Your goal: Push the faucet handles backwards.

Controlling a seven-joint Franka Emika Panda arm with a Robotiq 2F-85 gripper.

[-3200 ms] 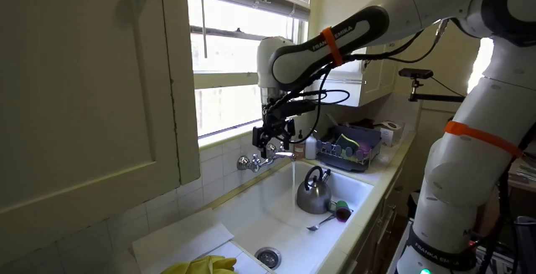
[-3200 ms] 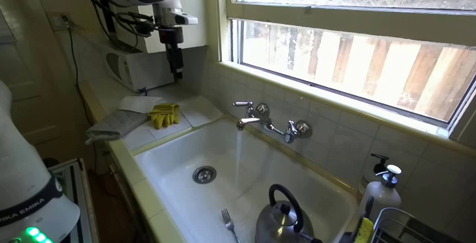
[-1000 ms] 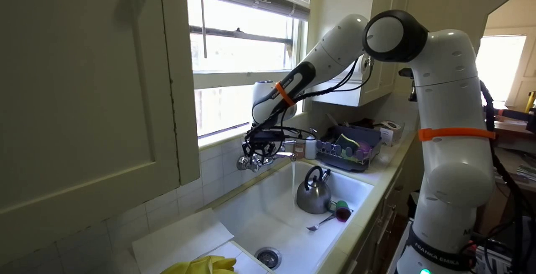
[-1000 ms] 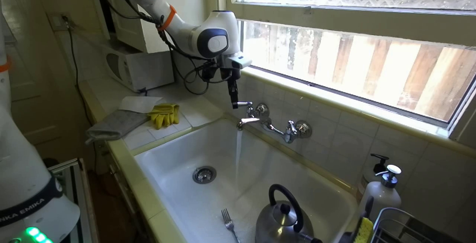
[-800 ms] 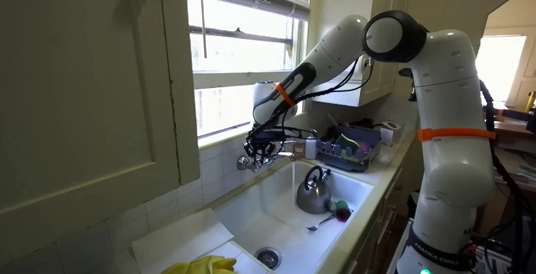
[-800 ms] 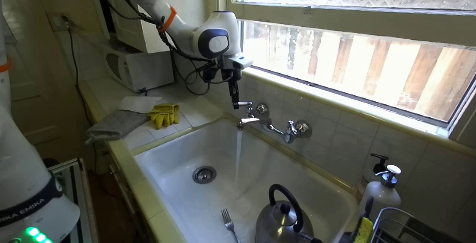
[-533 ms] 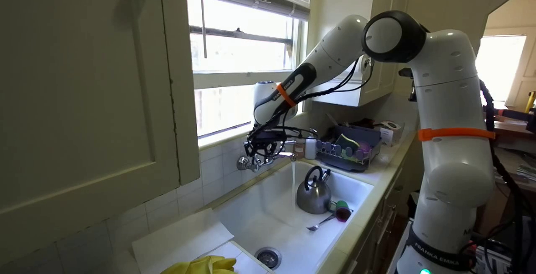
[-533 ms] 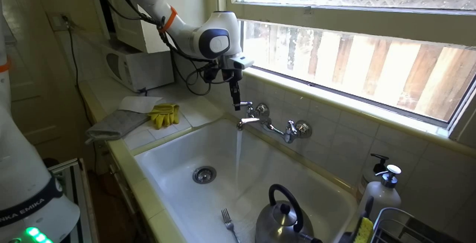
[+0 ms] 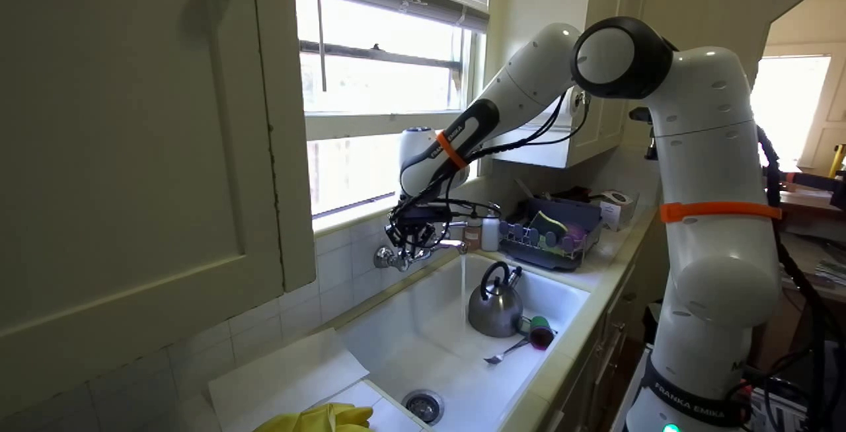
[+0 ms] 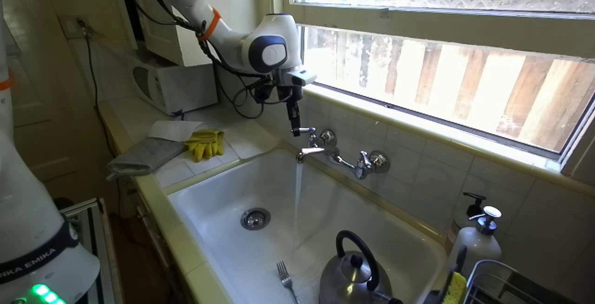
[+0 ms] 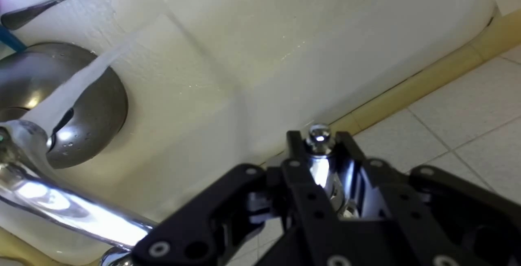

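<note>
One faucet handle, on the left in an exterior view, is in the gripper: wrist view has the black fingers close on either side of the chrome with hardly any gap, so logging it as gripped; how firmly, can't tell. That handle juts out from the tiled wall, not pushed back. Other handle sits right of the spout, near side, untouched, apart from the gripper. Water runs into the sink; kettle and fork are in it, low down, clear of the work.

Step in hand, my read: first handle taken hold of, push itself not done. Next move calls for swinging it back toward the wall along its arc; a straight shove could slip off the smooth end. After that, release, lift clear, go across past the spout to the other handle and push that back too.
</note>
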